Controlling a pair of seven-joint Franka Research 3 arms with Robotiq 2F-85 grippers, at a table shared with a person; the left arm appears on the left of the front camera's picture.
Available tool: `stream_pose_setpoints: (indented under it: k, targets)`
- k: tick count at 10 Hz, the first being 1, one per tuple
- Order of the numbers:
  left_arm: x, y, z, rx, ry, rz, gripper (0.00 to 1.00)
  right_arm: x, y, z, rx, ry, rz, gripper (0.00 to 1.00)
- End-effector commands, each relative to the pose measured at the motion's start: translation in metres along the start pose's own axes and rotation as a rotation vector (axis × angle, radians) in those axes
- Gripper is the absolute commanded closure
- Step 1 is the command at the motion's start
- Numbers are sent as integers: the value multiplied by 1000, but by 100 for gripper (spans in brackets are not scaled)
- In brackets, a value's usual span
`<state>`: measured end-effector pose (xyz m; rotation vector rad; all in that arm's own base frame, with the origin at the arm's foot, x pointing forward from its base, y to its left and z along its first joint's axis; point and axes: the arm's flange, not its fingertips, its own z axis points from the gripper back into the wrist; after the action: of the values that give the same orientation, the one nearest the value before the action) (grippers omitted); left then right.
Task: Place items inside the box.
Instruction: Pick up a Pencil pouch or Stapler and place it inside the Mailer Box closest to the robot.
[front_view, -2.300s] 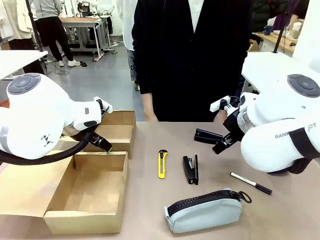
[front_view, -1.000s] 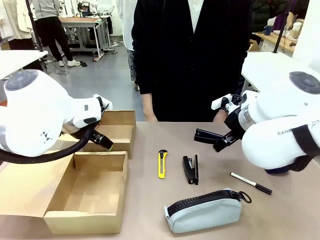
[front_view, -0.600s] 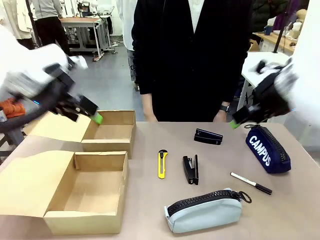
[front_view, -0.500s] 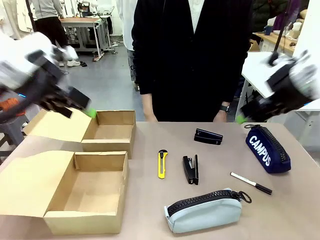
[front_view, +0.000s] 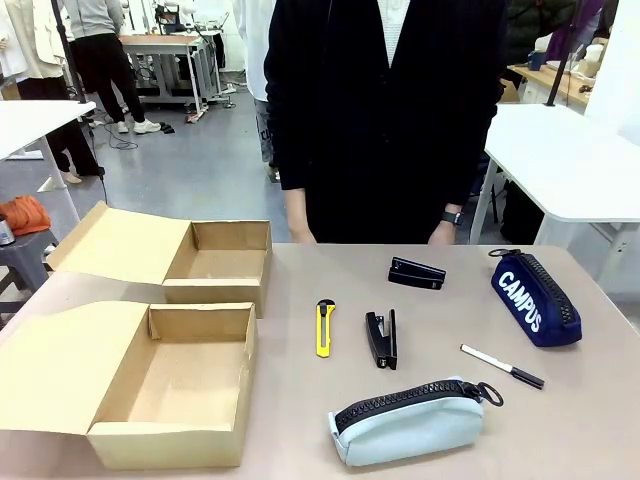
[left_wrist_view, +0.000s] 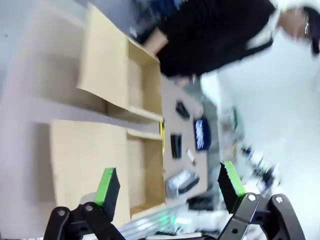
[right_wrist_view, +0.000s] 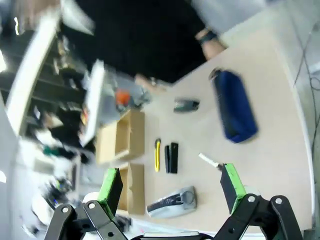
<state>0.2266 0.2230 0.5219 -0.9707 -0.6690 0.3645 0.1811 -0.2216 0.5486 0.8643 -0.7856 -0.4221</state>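
Box one, the near box (front_view: 170, 445), sits at the left front of the tabletop (front_view: 290, 420). Its lid flap is folded out flat and cut off by the picture's left edge, and bare cardboard floor shows inside. Just behind it the far box (front_view: 215, 293) stands open too, its lid tipped back to the left. My left gripper (left_wrist_view: 169, 182) hangs high above all this, green pads spread wide with nothing between them. Both boxes and every item lie far below it, well apart. That wrist view is smeared with blur, so I get the pouches and the knife as patches of colour and little more.

Right of the boxes, out on the bare tabletop, lies the yellow utility knife (front_view: 324, 328). The black stapler (front_view: 381, 339) is near it on the right, not touching. Both lie lengthways toward me. Behind them, toward the far edge, is a small black desk thing (front_view: 417, 271) that I cannot identify. Nearest me is the pale grey zip pouch (front_view: 408, 420), zip uppermost. Right of it is the marker (front_view: 502, 366), then the navy blue zip pouch (front_view: 535, 297) with CAMPUS printed in white. The person (front_view: 385, 120) stands at the far side, hands (front_view: 440, 235) at the edge and partly hidden by it.

My right gripper (right_wrist_view: 170, 184) is likewise wide open and holds nothing, high over the tabletop and well apart from every item.
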Motion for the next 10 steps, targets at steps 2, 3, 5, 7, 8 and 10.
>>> stream_pose_setpoints:
  k: [2, 3, 5, 7, 8, 10]
  targets:
    - [-70, 56, -43, -138, -318, 235, 0, -79, -142, -37, 41, -112, -184, 0]
    - [-78, 53, -59, -122, -325, 240, 0, -87, -148, -43, -100, -140, -194, 0]
    - [5, 65, 41, -66, -226, 240, 0, -17, -126, 40, 28, -117, -186, 0]
    - [5, 65, 41, -66, -226, 240, 0, -17, -126, 40, 28, -117, -186, 0]
    - [5, 65, 41, -66, -226, 240, 0, -17, -126, 40, 28, -117, -186, 0]
    - [5, 65, 41, -66, -226, 240, 0, -17, -126, 40, 28, -117, -186, 0]
